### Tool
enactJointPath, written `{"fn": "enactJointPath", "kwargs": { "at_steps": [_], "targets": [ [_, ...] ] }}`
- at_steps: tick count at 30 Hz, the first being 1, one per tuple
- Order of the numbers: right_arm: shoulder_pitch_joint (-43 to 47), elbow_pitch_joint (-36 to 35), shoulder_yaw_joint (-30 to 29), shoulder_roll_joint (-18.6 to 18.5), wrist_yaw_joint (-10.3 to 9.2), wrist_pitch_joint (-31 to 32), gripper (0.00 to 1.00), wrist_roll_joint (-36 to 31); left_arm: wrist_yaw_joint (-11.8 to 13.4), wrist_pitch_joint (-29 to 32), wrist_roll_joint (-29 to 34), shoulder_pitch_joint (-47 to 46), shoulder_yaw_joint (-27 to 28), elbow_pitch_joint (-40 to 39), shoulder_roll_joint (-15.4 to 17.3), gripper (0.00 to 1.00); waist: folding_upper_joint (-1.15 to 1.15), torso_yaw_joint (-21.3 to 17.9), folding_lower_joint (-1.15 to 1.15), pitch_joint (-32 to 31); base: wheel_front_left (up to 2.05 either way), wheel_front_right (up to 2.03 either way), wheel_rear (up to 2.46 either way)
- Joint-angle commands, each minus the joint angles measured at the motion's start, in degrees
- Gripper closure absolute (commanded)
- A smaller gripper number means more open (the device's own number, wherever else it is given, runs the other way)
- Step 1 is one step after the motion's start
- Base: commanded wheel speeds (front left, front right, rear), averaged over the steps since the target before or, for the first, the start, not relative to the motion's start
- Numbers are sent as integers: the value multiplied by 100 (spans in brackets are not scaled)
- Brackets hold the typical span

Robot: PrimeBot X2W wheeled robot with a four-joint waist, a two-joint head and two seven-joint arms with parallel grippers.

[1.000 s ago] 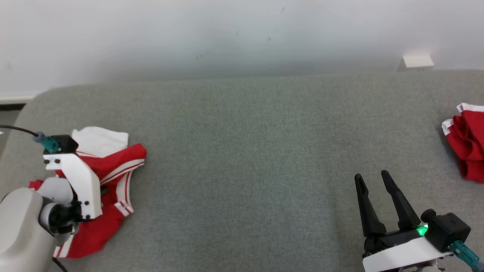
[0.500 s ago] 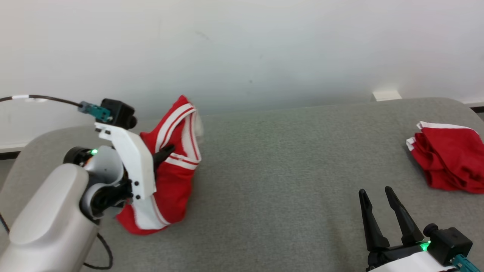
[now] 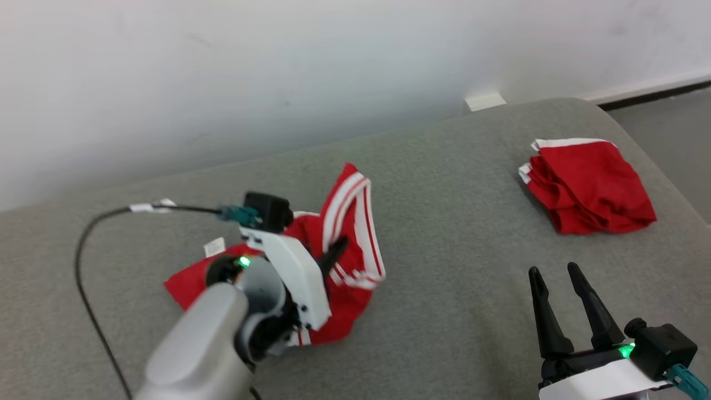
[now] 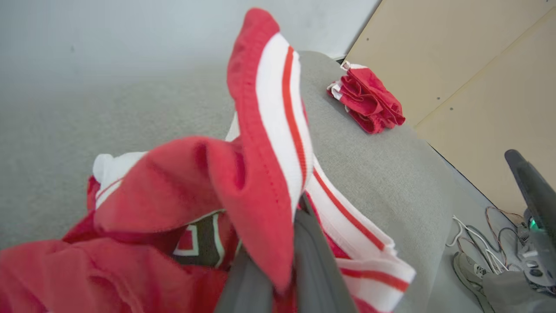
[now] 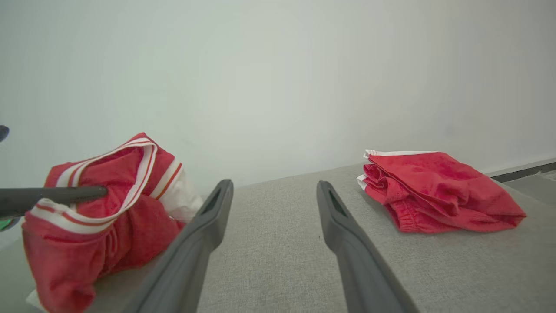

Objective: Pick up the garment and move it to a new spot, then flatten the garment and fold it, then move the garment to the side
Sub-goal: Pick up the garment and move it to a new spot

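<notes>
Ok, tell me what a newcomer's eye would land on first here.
First, the crumpled red-and-white striped garment left of centre on the grey padded surface, one striped edge held up by the left hand shut on it. Next, a second red garment lying folded near the far right edge. The right hand sits open and empty at lower right.

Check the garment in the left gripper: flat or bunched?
Bunched. The garment hangs crumpled from the shut left gripper, striped band raised, the rest heaped on the grey surface.
</notes>
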Motion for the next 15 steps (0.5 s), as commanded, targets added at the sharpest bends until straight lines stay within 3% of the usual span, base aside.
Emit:
{"fn": "enactJointPath", "kwargs": {
  "at_steps": [1,2,9,15],
  "targets": [
    [-64,14,-4,-45,-11,4,0,51,-12,-137,14,105,-45,182,-129,62,0,-188,0,130,0,0,0],
    [-84,15,13,-43,-11,4,0,55,-30,-259,9,115,-75,346,-246,0,0,-232,0,151,0,0,0],
    [-62,63,-14,-10,-11,4,0,49,-124,-998,119,-57,-288,1212,-610,0,0,-228,0,153,0,0,0],
    [65,83,-72,-34,-11,4,0,19,-151,-1605,346,-204,-431,1182,-464,0,0,131,0,-29,0,0,0]
  ]
}}
